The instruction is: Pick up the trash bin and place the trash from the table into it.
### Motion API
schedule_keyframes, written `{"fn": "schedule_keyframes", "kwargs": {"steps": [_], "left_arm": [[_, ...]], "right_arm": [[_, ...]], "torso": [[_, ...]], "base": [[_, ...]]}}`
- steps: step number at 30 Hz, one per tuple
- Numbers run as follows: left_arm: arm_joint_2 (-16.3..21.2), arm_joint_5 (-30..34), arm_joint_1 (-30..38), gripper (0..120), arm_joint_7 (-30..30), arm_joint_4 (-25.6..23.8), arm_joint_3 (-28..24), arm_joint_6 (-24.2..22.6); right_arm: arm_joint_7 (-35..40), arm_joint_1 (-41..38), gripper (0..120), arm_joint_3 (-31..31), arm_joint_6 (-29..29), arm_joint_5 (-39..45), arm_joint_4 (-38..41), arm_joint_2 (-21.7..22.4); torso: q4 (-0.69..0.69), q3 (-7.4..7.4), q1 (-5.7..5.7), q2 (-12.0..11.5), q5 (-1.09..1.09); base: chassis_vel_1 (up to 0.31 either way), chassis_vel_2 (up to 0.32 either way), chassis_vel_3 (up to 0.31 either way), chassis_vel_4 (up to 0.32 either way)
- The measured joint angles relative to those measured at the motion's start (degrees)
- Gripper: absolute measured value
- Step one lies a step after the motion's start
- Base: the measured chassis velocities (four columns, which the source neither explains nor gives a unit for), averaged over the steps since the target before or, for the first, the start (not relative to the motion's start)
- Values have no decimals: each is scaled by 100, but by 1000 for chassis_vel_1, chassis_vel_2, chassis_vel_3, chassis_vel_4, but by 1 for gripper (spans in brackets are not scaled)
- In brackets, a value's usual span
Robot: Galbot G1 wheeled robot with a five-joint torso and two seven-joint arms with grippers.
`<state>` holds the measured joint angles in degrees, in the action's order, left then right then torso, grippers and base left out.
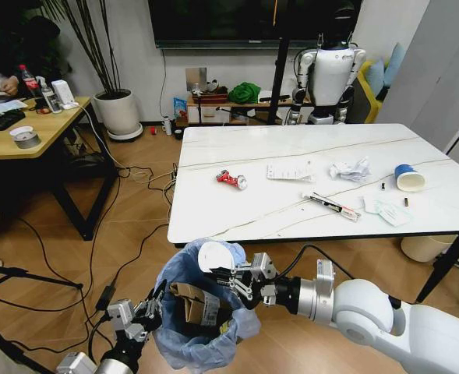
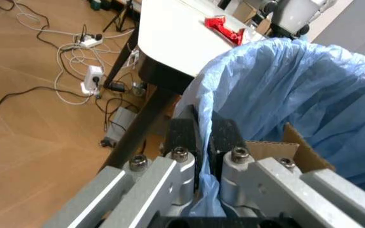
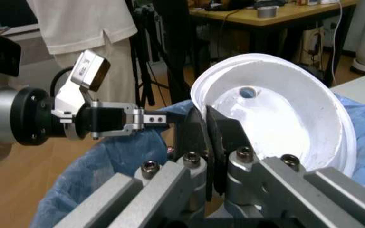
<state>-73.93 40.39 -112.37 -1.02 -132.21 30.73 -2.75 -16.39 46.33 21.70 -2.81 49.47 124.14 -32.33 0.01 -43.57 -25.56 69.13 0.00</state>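
While the trash bin (image 1: pixel 194 312) is held off the floor near the tabletop (image 1: pixel 213 210) edge, its rim and thin, crinkly blue liner are pinched between the closed fingers of the left gripper (image 1: pixel 153 305). Stiff brown cardboard (image 1: pixel 194 305) stands inside. A light, rigid white plastic lid (image 1: pixel 213 257), probably slippery, is clamped at its edge by the right gripper (image 1: pixel 233 276) above the opening.
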Motion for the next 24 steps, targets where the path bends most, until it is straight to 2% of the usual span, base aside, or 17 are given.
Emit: {"fn": "schedule_keyframes", "kwargs": {"steps": [4,7,12,14,18,20,22,23,24], "left_arm": [[-7,-9,-3,0,-3,-4,-5,-1],[-9,-12,-3,0,-3,-7,-7,-2],[-20,-36,-6,0,-4,-15,-14,-2],[-26,-43,-8,0,-5,-17,-18,-2],[-40,-67,-13,0,-9,-19,-29,-2],[-57,-81,-12,0,-13,-18,-43,-2],[-64,-86,-12,0,-13,-18,-46,-2],[-69,-96,-12,0,-15,-18,-54,-3],[-76,-103,-12,0,-16,-18,-59,-3]], "right_arm": [[-11,127,0,-75,56,-84,-11,39],[-16,193,5,-120,90,-127,-6,60],[-31,359,27,-272,107,-167,33,131],[-40,395,31,-304,113,-176,37,147],[-58,472,45,-380,123,-193,61,183],[-73,511,57,-422,128,-198,83,203],[-75,527,57,-439,129,-199,87,210],[-82,553,64,-464,131,-202,95,224],[-87,576,66,-487,134,-204,103,239]], "torso": [[0,0,0,0,-1],[0,0,0,0,-1],[0,0,0,0,0],[0,0,0,0,0],[0,0,0,-1,0],[0,0,0,-1,0],[0,0,0,-1,-1],[0,0,0,-1,1],[0,0,0,-1,0]], "base": [[0,0,0,0],[0,0,0,0],[0,0,0,0],[0,0,0,0],[0,0,0,0],[0,0,0,0],[0,0,0,0],[0,0,0,0],[0,0,0,0]]}}
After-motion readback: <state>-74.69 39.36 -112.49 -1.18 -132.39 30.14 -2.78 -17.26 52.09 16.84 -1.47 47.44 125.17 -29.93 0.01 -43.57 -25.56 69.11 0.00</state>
